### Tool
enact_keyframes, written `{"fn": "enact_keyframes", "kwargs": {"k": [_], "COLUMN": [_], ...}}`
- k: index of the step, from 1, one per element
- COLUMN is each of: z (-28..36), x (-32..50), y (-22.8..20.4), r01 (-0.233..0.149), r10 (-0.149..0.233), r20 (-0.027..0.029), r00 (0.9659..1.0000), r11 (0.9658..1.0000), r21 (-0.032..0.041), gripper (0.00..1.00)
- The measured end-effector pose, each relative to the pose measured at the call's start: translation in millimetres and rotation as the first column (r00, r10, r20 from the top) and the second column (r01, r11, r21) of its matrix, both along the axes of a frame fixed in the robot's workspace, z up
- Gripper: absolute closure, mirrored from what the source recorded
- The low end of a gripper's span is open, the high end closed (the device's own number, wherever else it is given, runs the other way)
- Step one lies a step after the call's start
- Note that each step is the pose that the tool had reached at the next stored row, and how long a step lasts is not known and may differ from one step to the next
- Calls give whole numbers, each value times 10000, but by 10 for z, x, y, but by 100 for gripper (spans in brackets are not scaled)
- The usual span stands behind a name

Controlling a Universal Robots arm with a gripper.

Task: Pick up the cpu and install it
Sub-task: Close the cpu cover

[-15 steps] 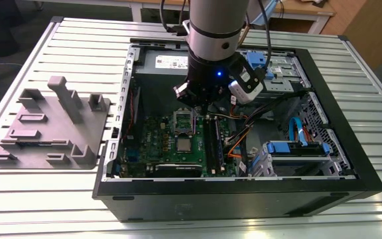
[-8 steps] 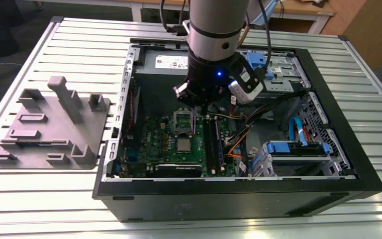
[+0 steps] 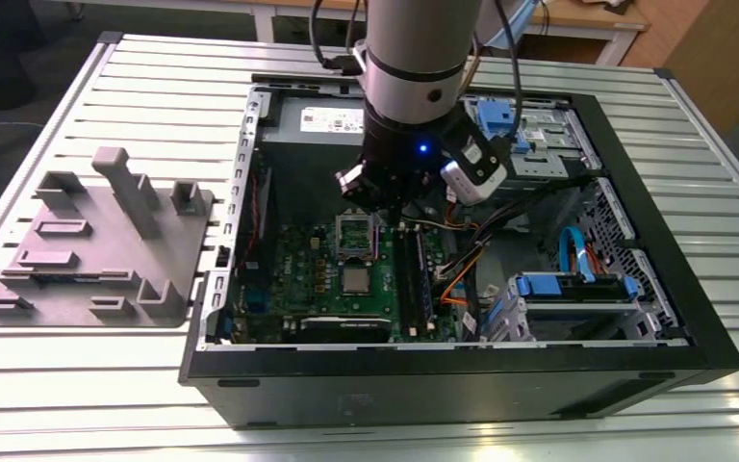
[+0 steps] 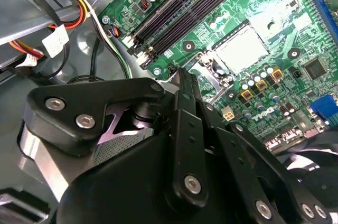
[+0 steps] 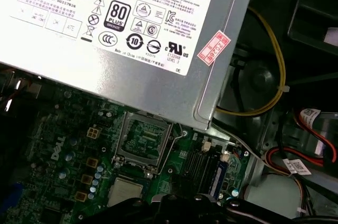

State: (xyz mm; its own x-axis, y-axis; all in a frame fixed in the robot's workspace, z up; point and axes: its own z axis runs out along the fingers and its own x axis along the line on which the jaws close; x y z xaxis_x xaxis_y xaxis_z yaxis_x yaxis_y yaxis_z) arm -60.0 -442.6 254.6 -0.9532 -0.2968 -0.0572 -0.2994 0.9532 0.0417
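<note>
We see the arm upright over the green motherboard (image 3: pixel 344 289), gripper (image 3: pixel 389 197) near one cpu (image 3: pixel 355 280); it is shut on nothing.

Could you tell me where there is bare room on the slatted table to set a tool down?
The slatted table is bare in front of the grey fixture plate and on the strip behind it. Inside the computer case, boards, cables and drive bays crowd everything.

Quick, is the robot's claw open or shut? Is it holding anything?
Gripper: shut, holding nothing. It hangs above the green motherboard; the cpu lies on that board.
</note>
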Motion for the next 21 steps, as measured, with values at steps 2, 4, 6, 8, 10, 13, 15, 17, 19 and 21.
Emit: {"fn": "enact_keyframes", "kwargs": {"k": [2, 4, 6, 8, 10, 13, 15, 17, 19, 21], "z": [-33, -58, -82, -104, -121, -134, -145, -154, -164, -175], "x": [8, 21, 24, 25, 25, 24, 25, 25, 25, 25], "y": [6, 21, 37, 50, 55, 55, 56, 57, 70, 89], "r01": [-6, -17, -65, -145, -258, -548, -772, -939, -1006, -1008], "r10": [6, 17, 65, 145, 258, 548, 772, 939, 1006, 1008], "r20": [0, -1, -1, 0, 0, 0, 0, 0, -2, -1], "r00": [10000, 10000, 10000, 9999, 9997, 9985, 9970, 9956, 9949, 9949], "r11": [10000, 10000, 9999, 9999, 9996, 9985, 9970, 9955, 9949, 9949], "r21": [-19, -62, -77, -77, -77, -79, -79, -81, -87, -88], "gripper": [89, 89, 89, 89, 89, 89, 89, 89, 89, 89]}}
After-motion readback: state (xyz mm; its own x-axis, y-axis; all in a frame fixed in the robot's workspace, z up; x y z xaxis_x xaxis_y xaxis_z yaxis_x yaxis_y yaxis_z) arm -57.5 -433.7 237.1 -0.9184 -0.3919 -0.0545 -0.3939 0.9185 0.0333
